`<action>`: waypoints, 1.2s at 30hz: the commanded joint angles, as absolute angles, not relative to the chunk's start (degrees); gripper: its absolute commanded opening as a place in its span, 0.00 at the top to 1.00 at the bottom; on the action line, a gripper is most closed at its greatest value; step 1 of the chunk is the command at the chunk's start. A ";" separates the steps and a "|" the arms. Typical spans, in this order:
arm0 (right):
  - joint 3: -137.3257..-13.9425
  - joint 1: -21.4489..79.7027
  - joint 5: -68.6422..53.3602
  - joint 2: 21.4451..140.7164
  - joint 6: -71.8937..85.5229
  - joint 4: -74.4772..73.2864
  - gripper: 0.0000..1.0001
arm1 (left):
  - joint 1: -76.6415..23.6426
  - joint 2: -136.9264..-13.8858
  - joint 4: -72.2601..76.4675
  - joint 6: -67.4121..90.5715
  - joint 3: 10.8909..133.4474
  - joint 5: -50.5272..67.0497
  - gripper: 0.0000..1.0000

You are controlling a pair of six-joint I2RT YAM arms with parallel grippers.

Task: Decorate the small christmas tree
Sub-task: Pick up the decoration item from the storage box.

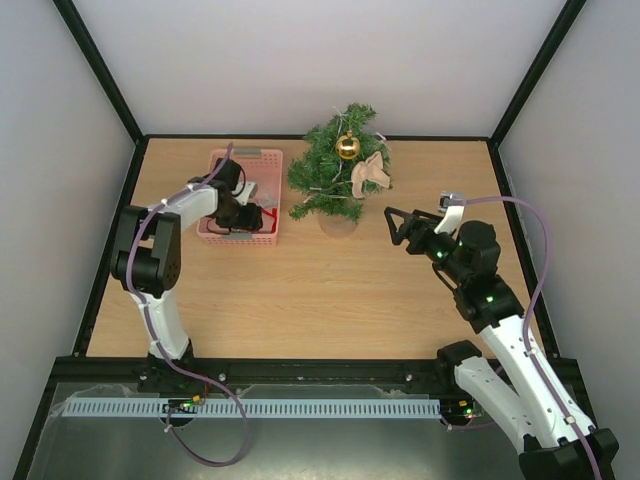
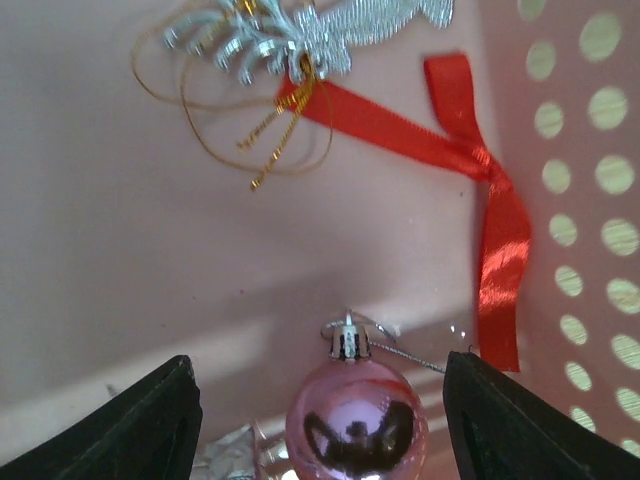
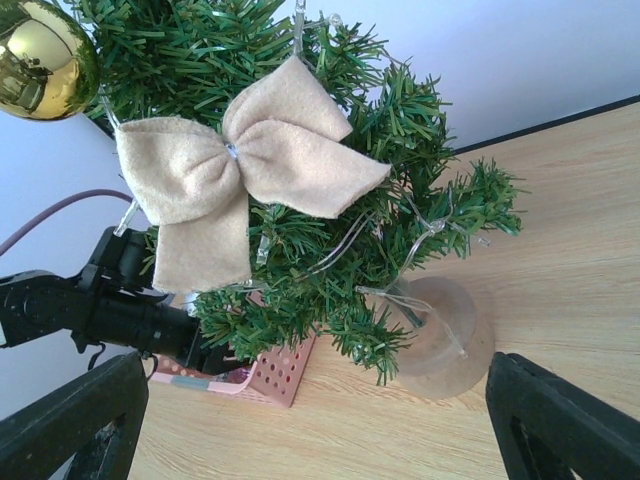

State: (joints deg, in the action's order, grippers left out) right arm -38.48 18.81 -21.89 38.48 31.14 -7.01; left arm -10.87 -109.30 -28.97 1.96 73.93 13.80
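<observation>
Left claw (image 2: 320, 400) is down in the pink basket (image 1: 245, 157), fingers apart either side of the pink bauble (image 2: 357, 425), while the right claw (image 1: 392, 228) hangs wide and empty beside the small christmas tree (image 1: 330, 165) at the middle of the tabletop's far edge: next call, close squarely and lift!

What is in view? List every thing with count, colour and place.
tree: one, dark green, back middle of table
gold ball: one, gold, high on the tree
bow: one, beige, on the tree beside the gold ball
basket: one, pink, left of the tree
pink ball: one, pink, in the basket
ribbon: one, red, in the basket
ornament: one, silver, in the basket
table: one, light brown wood, under everything
left gripper: one, black, open above the pink ball
right gripper: one, black, open, right of the tree
</observation>
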 commanded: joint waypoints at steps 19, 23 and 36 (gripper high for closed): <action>-40.58 18.98 -21.84 38.08 30.37 -8.62 0.11 | -17.65 -108.48 -35.70 1.85 76.04 2.12 0.40; -40.77 19.00 -22.06 38.16 30.37 -8.94 0.11 | -18.13 -107.32 -35.92 3.45 75.16 -0.06 0.40; -41.76 18.99 -21.24 38.50 29.97 -10.19 0.11 | -17.96 -107.46 -34.50 4.59 71.66 1.66 0.30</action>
